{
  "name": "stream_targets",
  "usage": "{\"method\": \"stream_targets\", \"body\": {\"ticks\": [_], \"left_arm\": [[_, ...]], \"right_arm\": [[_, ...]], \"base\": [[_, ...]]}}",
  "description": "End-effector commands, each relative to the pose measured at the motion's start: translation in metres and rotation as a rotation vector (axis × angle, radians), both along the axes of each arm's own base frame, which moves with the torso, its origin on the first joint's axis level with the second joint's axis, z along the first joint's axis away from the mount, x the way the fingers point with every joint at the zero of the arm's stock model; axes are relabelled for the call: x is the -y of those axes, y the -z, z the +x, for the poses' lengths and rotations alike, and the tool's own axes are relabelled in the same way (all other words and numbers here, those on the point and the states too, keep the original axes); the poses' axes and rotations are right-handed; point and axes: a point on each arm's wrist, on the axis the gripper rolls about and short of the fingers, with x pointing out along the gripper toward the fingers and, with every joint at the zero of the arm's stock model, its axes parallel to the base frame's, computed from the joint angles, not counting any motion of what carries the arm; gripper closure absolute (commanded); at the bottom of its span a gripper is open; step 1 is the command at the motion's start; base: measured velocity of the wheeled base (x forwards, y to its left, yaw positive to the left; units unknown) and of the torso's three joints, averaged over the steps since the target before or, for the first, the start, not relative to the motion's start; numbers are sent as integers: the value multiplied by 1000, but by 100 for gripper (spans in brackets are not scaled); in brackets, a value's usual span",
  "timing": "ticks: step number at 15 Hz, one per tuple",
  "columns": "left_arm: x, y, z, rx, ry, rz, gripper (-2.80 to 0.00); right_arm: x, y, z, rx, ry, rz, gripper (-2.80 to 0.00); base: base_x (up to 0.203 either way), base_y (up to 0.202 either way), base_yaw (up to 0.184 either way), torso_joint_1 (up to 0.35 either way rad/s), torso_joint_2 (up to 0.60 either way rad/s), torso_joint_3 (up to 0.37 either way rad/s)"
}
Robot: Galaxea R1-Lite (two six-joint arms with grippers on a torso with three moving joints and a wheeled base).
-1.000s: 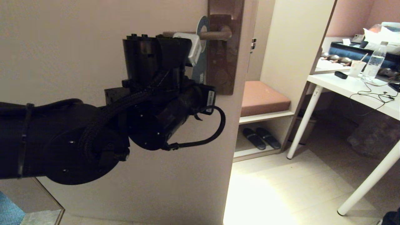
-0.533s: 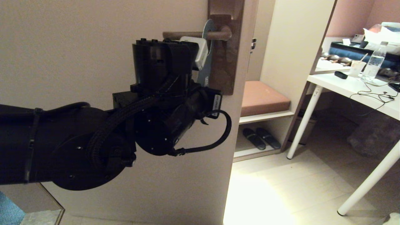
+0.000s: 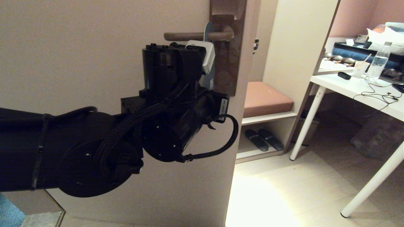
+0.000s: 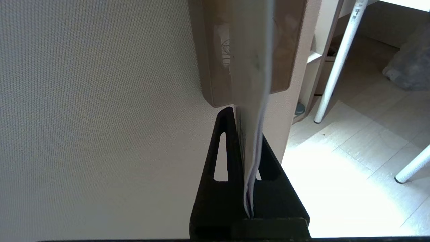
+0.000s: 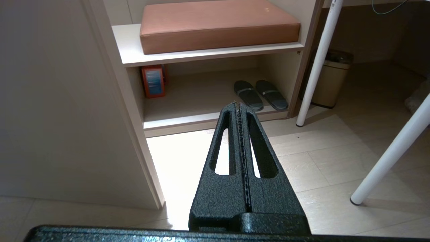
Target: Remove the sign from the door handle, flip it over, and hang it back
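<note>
- Head view: left arm reaches up fr. lower left to the door; left gripper (image 3: pixel 209 67) sits just under the door handle (image 3: pixel 195 36), mostly hidden behind its own black wrist housing + white camera block.
- Head view: the sign (image 3: pixel 209 28) hangs on the lever close to the dark backplate (image 3: pixel 228 60), seen nearly edge-on; blue face shows above the lever and again below the white block, w/ some white print low down. Its loop is around the lever.
- Head view: right side has a shelf unit w/ brown cushion (image 3: pixel 266 99), dark slippers (image 3: pixel 263 139) beneath, white table (image 3: pixel 356 90) w/ water bottle (image 3: pixel 378 64) and cup.
- Left wrist view: claw closed tight on the sign's lower end; card (image 4: pixel 252 127) runs edge-on between the two black fingers (image 4: pixel 225 148) and up in front of the backplate. Card bows slightly. Door surface fills the left; floor, table legs and part of the shelf unit show at right.
- Right wrist view: right gripper (image 5: pixel 239 105) is pressed fully together, holding nothing, pointing at floor near the shelf unit; cushion, slippers, orange box (image 5: pixel 153 80), small bin (image 5: pixel 332 77) and white table legs in sight. Arm not visible in head view.
</note>
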Motion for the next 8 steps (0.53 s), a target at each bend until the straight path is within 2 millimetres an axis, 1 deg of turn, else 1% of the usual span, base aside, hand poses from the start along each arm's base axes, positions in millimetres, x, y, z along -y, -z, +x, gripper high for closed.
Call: {"method": "stream_targets", "body": {"ticks": [1,5,6,8], "left_arm": [[0,0,0,1,-2,0,0],[0,1,0,-1,-2,-1,0],[0,1,0,-2,-1,1,-280],[0,1,0,-2,-1,-3,-280]], "right_arm": [[0,0,0,-2,0,0,0],[0,0,0,-2,0,0,0],[0,0,0,-2,0,0,0],[0,0,0,-2,0,0,0]], "base": [[0,0,0,0,0,0],[0,0,0,0,0,0],[0,0,0,0,0,0],[0,0,0,0,0,0]]}}
